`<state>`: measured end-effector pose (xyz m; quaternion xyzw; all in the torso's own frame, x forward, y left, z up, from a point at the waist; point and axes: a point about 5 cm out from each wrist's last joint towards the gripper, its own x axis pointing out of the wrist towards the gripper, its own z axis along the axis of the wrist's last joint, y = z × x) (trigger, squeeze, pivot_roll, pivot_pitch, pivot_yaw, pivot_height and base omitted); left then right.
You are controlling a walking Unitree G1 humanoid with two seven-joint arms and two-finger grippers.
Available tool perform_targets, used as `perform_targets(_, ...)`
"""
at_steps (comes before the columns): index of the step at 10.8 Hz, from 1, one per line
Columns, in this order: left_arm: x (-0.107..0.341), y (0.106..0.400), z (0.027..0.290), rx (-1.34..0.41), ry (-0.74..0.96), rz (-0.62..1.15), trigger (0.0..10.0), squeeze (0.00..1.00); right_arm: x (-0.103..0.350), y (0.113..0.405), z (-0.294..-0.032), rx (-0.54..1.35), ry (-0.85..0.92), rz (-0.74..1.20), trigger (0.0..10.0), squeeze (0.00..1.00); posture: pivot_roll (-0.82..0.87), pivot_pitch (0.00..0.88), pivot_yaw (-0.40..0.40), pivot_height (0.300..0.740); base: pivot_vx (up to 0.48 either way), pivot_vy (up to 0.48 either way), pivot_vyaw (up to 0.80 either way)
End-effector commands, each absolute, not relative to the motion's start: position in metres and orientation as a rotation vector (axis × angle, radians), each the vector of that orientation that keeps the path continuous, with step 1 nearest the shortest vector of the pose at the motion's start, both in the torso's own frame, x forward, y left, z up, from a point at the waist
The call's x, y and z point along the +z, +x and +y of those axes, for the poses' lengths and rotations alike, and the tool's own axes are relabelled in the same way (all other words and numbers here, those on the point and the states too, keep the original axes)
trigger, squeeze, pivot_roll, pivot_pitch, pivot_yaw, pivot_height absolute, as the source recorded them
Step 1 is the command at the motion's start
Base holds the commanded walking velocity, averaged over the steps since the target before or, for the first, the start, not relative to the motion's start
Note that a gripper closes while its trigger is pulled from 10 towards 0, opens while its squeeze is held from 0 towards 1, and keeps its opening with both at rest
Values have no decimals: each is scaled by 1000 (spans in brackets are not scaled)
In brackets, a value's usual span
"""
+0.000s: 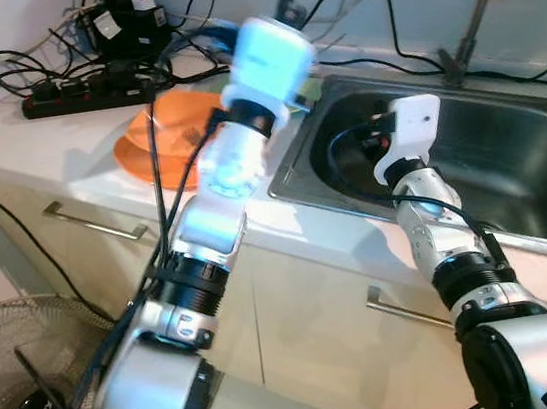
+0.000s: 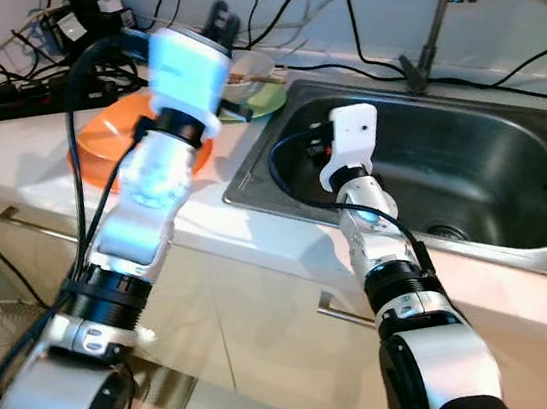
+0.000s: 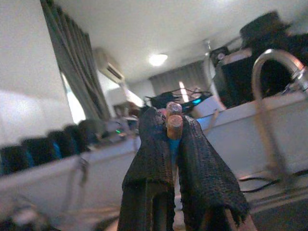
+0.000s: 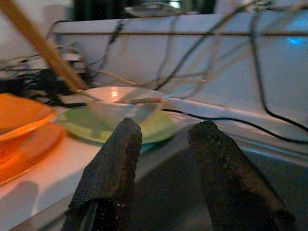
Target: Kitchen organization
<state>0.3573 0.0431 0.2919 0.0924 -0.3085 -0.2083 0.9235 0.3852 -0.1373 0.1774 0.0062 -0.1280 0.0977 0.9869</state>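
The left end effector [image 3: 166,132] is pinching two chopsticks [image 3: 173,120] above the white bowl [image 4: 122,103]; the right end effector [image 4: 166,144] is gaping, holding nothing, above the sink [image 2: 488,151].

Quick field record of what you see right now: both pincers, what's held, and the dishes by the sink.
left pincer: raised above the counter, shut on chopsticks
right pincer: open, empty, above the sink, aimed toward the dishes
white bowl: sits on the green plate, beside the sink's edge
orange plates: stacked on the counter
power strip: at the counter's back, cables around it
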Motion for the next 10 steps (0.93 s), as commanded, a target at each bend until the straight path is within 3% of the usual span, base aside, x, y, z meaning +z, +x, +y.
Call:
perform_targets(1,293,355,42,-463,138,-619,10000,0,178,383,-141,212,-8,-276,10000,1000,205,0,-43,725,0,0,0)
perform_targets(4,293,355,49,-574,-123,-542,10000,0,182,378,-135,315,-1,-323,10000,1000,202,0,-40,725,0,0,0)
perform_targets(5,295,354,52,-593,-146,-534,10000,0,182,378,-134,307,-8,-319,10000,875,201,0,-37,725,0,0,0)
perform_targets(6,295,354,52,-607,-170,-528,10000,0,181,378,-133,309,-5,-317,10000,0,201,0,-37,725,0,0,0)
perform_targets(10,291,345,41,-749,-273,-448,10000,0,181,378,-127,280,17,-319,10000,0,209,0,-29,725,0,0,0)
